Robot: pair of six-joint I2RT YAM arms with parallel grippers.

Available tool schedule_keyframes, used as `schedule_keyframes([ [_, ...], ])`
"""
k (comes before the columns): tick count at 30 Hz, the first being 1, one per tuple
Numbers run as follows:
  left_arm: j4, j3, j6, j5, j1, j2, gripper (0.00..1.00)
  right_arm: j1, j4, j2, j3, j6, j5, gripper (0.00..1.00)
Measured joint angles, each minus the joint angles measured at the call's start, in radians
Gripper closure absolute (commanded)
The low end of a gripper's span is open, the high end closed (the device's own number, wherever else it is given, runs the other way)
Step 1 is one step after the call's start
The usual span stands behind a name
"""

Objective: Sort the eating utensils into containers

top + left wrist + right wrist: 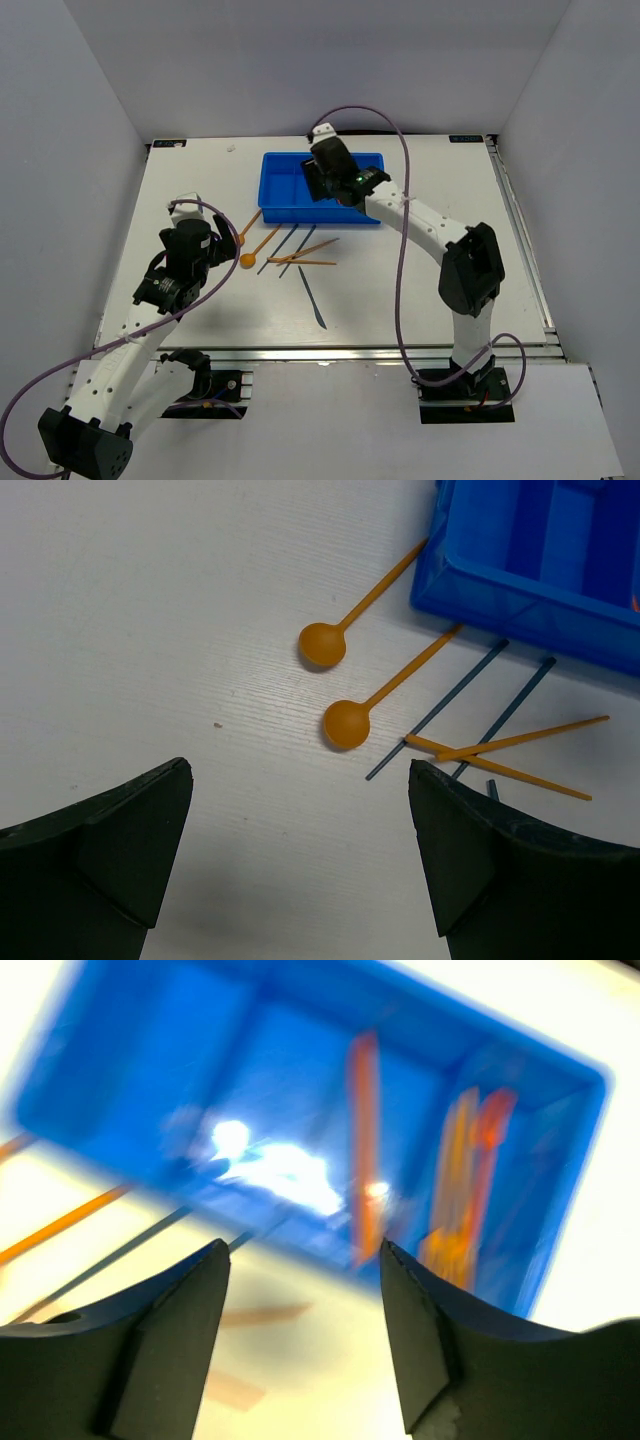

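On the white tabletop (180, 190) at left, the left gripper (300, 772) hangs above bare surface, its jaws spread as wide as they go with nothing between them. Just ahead of it and a little to its right lie two orange spoons, the nearer spoon (346, 724) and the farther spoon (322, 645). Their round bowls face the gripper and their thin handles run diagonally away toward the blue tray (285, 216). The farther handle ends just beside the tray's wall. To the right of the spoons, two dark blue sticks (440, 710) lie on much the same diagonal, and two orange sticks (520, 738) cross them at a flatter angle. A dark blue utensil (312, 297) lies apart, nearer the arm bases. Of the two arms, the left looks the better placed for this loose pile. At right, the right gripper (302, 1250) hovers over the tray with its jaws parted and empty. Beneath it, blurred, orange and red pieces (460, 1190) lie lengthwise in the tray's narrow compartments.
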Motion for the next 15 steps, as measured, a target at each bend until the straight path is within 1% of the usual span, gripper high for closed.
schedule_keyframes([
  [2,-0.001,0.000,-0.003,-0.013,0.000,0.000,0.02,0.076,-0.071,-0.047,0.012,0.076,0.024,0.17],
  [3,-0.001,0.000,-0.004,-0.019,0.000,-0.001,0.02,0.115,-0.109,-0.071,0.006,0.121,0.032,0.11],
  [5,-0.005,0.000,-0.009,-0.031,0.000,-0.004,0.02,0.190,-0.159,-0.127,-0.043,0.200,0.037,0.14],
  [9,-0.007,0.000,-0.013,-0.048,0.000,-0.013,0.02,0.320,-0.193,-0.217,-0.232,0.340,0.029,0.21],
  [11,-0.007,0.000,-0.014,-0.051,0.000,-0.014,0.02,0.350,-0.201,-0.212,-0.287,0.389,0.023,0.26],
  [12,-0.008,0.000,-0.015,-0.053,0.000,-0.013,0.02,0.366,-0.209,-0.192,-0.320,0.402,0.016,0.32],
  [14,-0.008,0.000,-0.016,-0.055,0.000,-0.013,0.02,0.373,-0.210,-0.156,-0.344,0.421,0.005,0.38],
  [15,-0.008,0.000,-0.017,-0.055,0.000,-0.013,0.02,0.373,-0.212,-0.136,-0.345,0.425,0.000,0.43],
])
